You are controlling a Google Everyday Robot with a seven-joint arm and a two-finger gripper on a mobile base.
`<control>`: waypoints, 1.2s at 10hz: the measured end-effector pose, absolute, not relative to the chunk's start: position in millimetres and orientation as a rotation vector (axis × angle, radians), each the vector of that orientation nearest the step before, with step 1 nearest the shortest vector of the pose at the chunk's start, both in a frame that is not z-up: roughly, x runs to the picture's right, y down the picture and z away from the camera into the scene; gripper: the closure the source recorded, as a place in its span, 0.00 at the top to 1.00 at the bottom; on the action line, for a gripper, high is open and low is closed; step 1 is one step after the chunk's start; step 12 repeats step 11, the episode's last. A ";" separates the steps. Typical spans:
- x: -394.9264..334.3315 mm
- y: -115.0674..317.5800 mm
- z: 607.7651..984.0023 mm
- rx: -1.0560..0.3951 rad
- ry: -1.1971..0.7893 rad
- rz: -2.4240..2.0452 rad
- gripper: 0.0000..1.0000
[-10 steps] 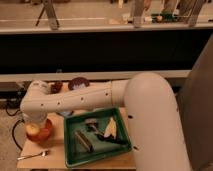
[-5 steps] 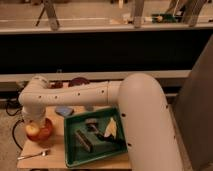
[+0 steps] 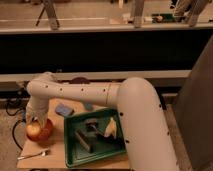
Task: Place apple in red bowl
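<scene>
The apple, pale yellow with a red blush, sits in the red bowl at the left edge of the small wooden table. My gripper hangs at a tilt from the white arm and is right on top of the apple, touching or almost touching it. The gripper's tips show below the arm's wrist, apart.
A large green tray with a dark tool and a pale wedge stands right of the bowl. A blue pad lies behind it, a fork lies at the table's front, and a dark maroon bowl shows behind the arm.
The arm's elbow has shifted slightly right and up. The gripper stays over the apple and red bowl; the apple has not visibly moved.
</scene>
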State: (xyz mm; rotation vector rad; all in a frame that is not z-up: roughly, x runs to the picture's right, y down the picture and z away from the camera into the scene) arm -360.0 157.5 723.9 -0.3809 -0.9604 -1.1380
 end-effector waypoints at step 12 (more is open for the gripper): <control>-319.2 140.9 722.7 -0.344 -0.859 -1.105 0.41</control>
